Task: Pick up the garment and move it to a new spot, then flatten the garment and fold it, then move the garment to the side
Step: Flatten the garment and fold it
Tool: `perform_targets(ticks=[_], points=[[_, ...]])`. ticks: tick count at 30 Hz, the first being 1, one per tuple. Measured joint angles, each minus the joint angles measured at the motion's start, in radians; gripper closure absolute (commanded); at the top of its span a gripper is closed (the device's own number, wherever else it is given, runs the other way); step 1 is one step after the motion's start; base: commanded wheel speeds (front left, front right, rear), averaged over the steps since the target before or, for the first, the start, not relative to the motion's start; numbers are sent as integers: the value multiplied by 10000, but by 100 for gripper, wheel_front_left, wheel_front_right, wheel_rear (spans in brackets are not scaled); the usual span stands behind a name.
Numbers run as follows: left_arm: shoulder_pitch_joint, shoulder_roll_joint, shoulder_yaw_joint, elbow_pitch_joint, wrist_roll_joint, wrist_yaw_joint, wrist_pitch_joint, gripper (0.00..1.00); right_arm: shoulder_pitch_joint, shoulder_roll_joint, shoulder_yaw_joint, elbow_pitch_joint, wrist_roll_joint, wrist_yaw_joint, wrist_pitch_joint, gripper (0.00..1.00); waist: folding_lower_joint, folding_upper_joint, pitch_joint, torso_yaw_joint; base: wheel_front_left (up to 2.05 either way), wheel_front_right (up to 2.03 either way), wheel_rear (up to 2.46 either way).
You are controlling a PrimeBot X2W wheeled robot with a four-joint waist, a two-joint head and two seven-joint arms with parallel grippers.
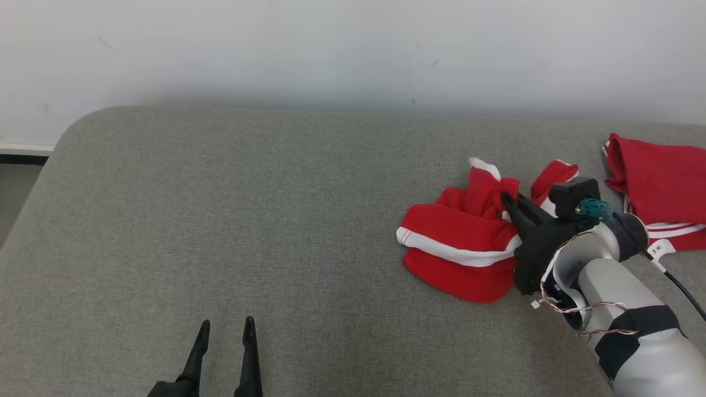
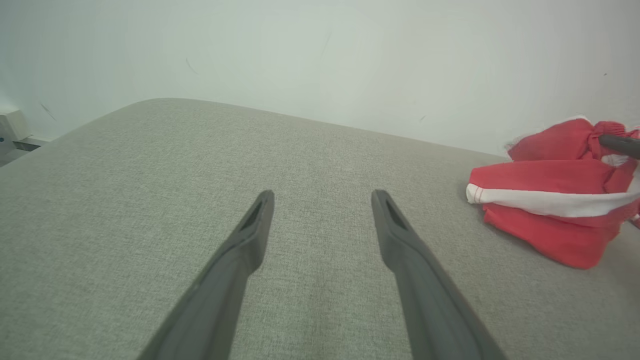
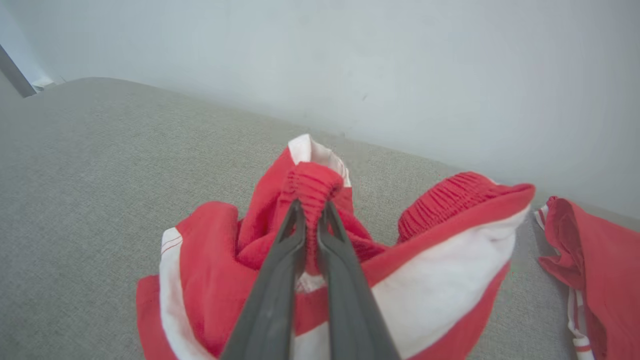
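A crumpled red garment [image 1: 458,242] with white stripes lies at the right of the grey cushioned surface [image 1: 248,220]. My right gripper [image 1: 504,197] is shut on a bunched fold of its elastic waistband; in the right wrist view the two dark fingers pinch the red ribbed cloth [image 3: 311,192] at the right gripper's tips [image 3: 312,206]. The garment [image 2: 555,190] also lies at the right edge of the left wrist view. My left gripper [image 1: 226,331] rests low at the front left, open with nothing between its fingers [image 2: 322,197].
A second red garment [image 1: 659,190] with white trim lies at the far right edge, close behind my right arm, and appears as the second garment [image 3: 590,270] in the right wrist view. A pale wall [image 1: 353,49] rises behind the surface. Its left end rounds off near a floor gap.
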Motion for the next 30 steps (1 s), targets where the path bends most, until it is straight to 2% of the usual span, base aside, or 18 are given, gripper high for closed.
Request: perform_targets(ticks=[1, 2, 3, 8, 13, 20, 26, 27, 28, 29, 30], points=[[-23, 0, -12, 4, -8, 0, 0, 0, -70, 23, -33, 228, -127, 0, -150, 83, 0, 0, 3, 26, 0, 0, 0], [-35, 0, -25, 8, -13, 4, 0, 0, -117, 31, -84, 454, -267, 0, -305, 14, 0, 0, 2, 54, 0, 0, 0], [-42, 0, -29, 12, -27, 15, 0, 0, -141, 65, -113, 640, -357, 0, -426, 0, 0, 0, -2, 78, 0, 0, 0], [-43, 0, -13, 31, -81, 46, 0, 0, -158, 303, -163, 1212, -456, 0, -1095, 0, 0, 0, -86, 95, 0, 0, 0], [-2, -2, 10, 29, -82, 50, 0, 0, -37, 207, -543, 1388, -67, 0, -1785, 0, 0, 0, -223, 58, 0, 0, 0], [39, 0, 15, -2, -63, 44, 0, 0, 175, 52, -709, 2034, 61, 0, -1517, 0, -1, 0, -191, -11, 0, 0, 0], [-34, 0, -105, -4, -35, -4, 0, 0, 31, 456, -742, 2729, 196, 0, -1064, 0, 0, 0, -22, 139, 0, 0, 0], [-38, 0, -107, -4, -35, -2, 0, 0, -4, 527, -740, 2869, 249, 0, -961, 15, 0, 0, 10, 162, 0, 0, 0], [-51, 0, -117, -2, -35, -2, 0, 0, -60, 569, -713, 3033, 253, 0, -848, 75, 0, 0, 37, 184, 0, 0, 0], [-65, 0, -121, 0, -36, 0, 0, 0, -90, 602, -698, 3124, 265, 0, -802, 100, 0, 0, 59, 205, 0, 0, 0], [-73, 0, -130, 2, -36, 4, 0, 0, -110, 644, -677, 3170, 274, 0, -840, 100, 0, 0, 73, 220, 0, 0, 0]])
